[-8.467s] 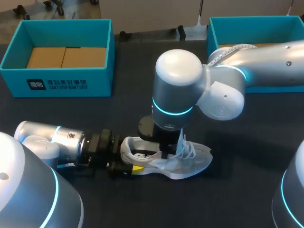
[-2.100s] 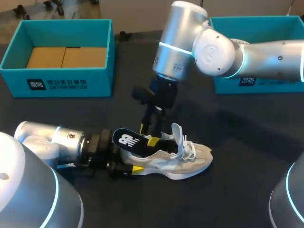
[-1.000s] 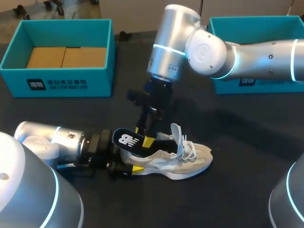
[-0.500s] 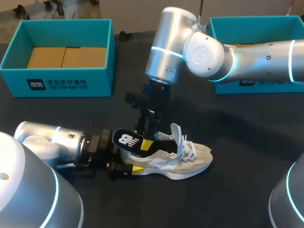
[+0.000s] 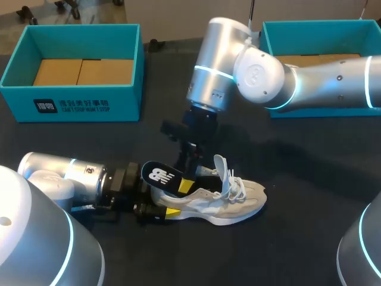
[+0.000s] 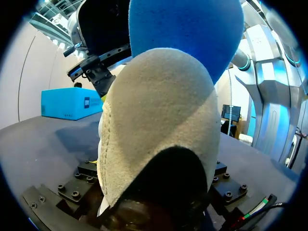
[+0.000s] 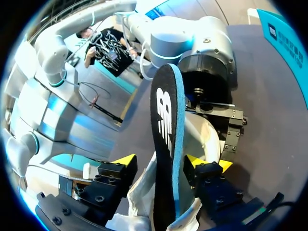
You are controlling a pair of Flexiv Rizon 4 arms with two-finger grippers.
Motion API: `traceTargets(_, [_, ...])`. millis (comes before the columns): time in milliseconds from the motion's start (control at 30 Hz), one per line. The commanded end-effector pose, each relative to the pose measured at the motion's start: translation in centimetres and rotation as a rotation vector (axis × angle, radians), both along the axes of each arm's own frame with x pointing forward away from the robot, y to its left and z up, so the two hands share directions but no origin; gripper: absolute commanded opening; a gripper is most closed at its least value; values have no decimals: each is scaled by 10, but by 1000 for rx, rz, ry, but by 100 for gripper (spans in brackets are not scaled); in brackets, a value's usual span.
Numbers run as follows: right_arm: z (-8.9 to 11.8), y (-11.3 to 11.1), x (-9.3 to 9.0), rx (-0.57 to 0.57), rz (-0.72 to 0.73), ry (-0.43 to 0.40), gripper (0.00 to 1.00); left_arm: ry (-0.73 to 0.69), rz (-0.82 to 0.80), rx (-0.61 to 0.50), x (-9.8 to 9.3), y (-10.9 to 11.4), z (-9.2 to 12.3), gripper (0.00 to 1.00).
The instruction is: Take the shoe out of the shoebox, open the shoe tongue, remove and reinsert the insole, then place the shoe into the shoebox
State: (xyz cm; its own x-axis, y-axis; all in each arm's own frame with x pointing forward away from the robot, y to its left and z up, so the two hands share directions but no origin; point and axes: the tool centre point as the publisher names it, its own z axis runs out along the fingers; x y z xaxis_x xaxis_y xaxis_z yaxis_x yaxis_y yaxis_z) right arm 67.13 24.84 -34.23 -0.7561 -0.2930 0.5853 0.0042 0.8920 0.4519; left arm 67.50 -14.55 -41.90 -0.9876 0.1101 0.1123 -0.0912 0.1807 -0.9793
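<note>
on the dark table (image 5: 309,196), close to the front, the white shoe (image 5: 223,202) lies on its sole, its heel clamped from both sides by the left gripper (image 5: 166,202). the black insole (image 5: 159,176) sticks up out of the shoe's opening. the right gripper (image 5: 189,179) hangs over it, jaws spread, the insole standing loose between them. the left shoebox (image 5: 89,104) and right shoebox (image 5: 315,25) sit at the back.

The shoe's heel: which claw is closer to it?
Left. The left claw grips the shoe by its heel; the right claw hangs further forward, straddling the insole sticking out of it.
</note>
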Motion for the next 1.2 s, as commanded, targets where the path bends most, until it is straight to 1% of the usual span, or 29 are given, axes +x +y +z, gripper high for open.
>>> traceTargets(33, [2,-3,-3,5,-7,-8,45,0,1,1,0,0,0,0])
traceTargets(200, [4,-1,-1,10,-5,-12,42,0,1,1,0,0,0,0])
traceTargets(300, [6,0,0,19,-8,-12,38,0,1,1,0,0,0,0])
traceTargets(667, [8,7,2,33,-3,-9,37,0,1,1,0,0,0,0])
traceTargets(767, [7,7,2,34,-5,-7,35,0,1,1,0,0,0,0])
traceTargets(800, [7,7,3,36,-5,-6,33,0,1,1,0,0,0,0])
traceTargets(833, [7,7,3,36,-6,-6,29,0,1,1,0,0,0,0])
traceTargets(867, [6,7,3,36,-8,-6,9,0,1,1,0,0,0,0])
traceTargets(900, [6,7,4,37,-10,-6,0,0,1,1,0,0,0,0])
traceTargets(1100, [5,6,5,33,-30,-7,0,0,1,1,0,0,0,0])
traceTargets(1200, [9,7,6,46,-46,-23,0,0,1,1,0,0,0,0])
